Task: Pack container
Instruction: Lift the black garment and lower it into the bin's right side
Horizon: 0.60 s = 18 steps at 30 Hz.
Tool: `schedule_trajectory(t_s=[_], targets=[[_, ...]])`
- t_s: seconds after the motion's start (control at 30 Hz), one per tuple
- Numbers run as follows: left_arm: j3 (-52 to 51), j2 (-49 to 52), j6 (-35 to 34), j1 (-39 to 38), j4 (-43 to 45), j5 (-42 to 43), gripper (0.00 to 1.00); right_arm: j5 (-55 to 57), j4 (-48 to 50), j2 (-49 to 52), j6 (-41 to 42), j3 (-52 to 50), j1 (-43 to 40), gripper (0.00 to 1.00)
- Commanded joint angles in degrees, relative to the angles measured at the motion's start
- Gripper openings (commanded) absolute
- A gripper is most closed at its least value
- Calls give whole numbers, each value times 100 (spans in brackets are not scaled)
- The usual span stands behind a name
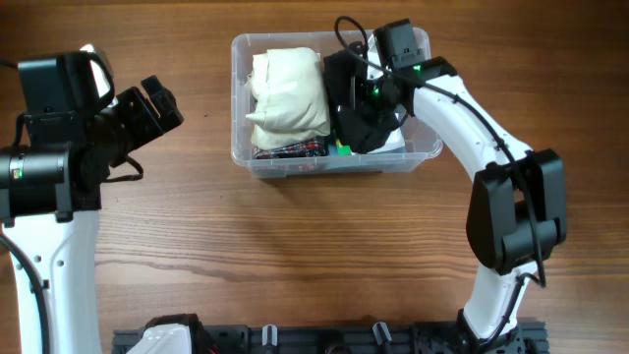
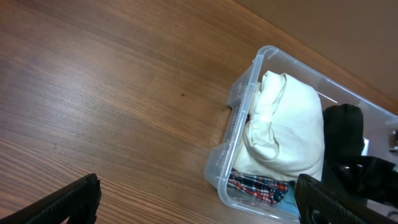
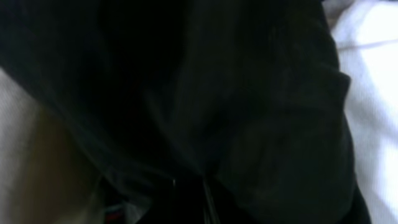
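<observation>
The clear container (image 1: 239,98) stands at the back middle of the table. It holds a cream folded garment (image 1: 290,93) on the left, a plaid garment (image 1: 295,150) under it, and a black garment (image 1: 359,123) on the right. My right gripper (image 1: 366,98) is down inside the container's right half, buried in the black garment (image 3: 217,93), which fills the right wrist view and bunches at the jaws. My left gripper (image 1: 162,103) is open and empty over bare table left of the container (image 2: 239,112). The left wrist view shows its fingers (image 2: 199,199) wide apart.
A white fabric (image 3: 373,93) lies beside the black garment in the container. A small green item (image 1: 342,149) shows at the container's front wall. Black arm bases (image 1: 324,339) run along the front edge of the wooden table (image 1: 295,246).
</observation>
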Motion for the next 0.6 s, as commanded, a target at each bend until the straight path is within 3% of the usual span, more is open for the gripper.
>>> schedule_trajectory(t_s=[0.0,0.1,0.17,0.2,0.23,0.37,0.57], targets=[[-2,0,50,31,15,-57,100,35,-496,271,-125,-153,92,19],[-2,0,50,31,15,-57,100,37,-542,-494,-260,-153,203,29],[-2,0,50,31,15,-57,100,63,-542,-1217,-286,-153,245,43],[-2,0,50,31,15,-57,100,76,-555,-1661,-310,-153,245,57],[-2,0,50,31,15,-57,100,76,-601,-2214,-356,-153,245,100],[-2,0,50,31,13,-57,100,79,-1036,-3786,-372,-153,245,100],[-2,0,50,31,15,-57,100,229,-1670,-5239,-562,-153,245,100]])
